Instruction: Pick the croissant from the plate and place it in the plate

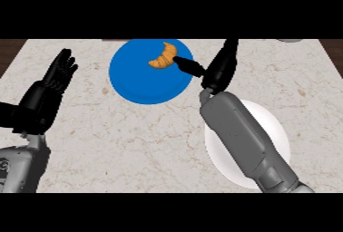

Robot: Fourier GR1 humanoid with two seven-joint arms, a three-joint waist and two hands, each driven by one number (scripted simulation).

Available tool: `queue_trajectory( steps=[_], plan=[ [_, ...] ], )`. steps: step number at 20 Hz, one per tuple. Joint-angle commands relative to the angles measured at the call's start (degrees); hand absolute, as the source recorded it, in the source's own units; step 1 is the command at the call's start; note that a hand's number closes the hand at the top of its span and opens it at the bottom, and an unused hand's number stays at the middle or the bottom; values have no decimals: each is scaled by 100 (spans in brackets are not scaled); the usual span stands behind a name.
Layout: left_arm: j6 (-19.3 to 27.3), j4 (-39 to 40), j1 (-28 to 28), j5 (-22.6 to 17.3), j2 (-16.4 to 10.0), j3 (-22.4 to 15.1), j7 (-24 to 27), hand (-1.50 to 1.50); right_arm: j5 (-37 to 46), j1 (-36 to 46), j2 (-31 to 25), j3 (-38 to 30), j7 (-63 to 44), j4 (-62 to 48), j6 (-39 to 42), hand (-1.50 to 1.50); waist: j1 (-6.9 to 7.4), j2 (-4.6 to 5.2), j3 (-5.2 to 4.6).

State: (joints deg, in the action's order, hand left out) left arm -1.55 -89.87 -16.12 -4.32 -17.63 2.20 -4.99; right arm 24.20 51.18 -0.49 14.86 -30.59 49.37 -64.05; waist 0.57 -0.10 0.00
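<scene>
A golden croissant (163,57) lies on the upper right part of a blue plate (144,81) at the back of the counter. My right hand (218,68) is just right of the croissant, open, with its fingers straight up along the plate's right rim and its thumb pointing left, the tip nearly touching the croissant. A white plate (271,124) sits at the right, partly hidden under my right forearm. My left hand (47,93) rests open at the left edge, fingers up.
The marble counter (127,145) spreads between the plates. A grey object (291,40) peeks in at the top right edge. Dark wood shows beyond the counter's top corners.
</scene>
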Motion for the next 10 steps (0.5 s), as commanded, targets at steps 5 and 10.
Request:
queue_trajectory(
  steps=[5, 10],
  plan=[
    [-83, -506, 260, -97, -87, 226, -408, 0, 1235, -1332, -287, 483, -1244, 2074, 462, -150, -156, -48, -6],
    [-98, -156, 171, 14, 24, 255, -105, 0, 1298, -2907, -777, 706, -989, 3697, 913, -150, -168, -24, -2]
  ],
)
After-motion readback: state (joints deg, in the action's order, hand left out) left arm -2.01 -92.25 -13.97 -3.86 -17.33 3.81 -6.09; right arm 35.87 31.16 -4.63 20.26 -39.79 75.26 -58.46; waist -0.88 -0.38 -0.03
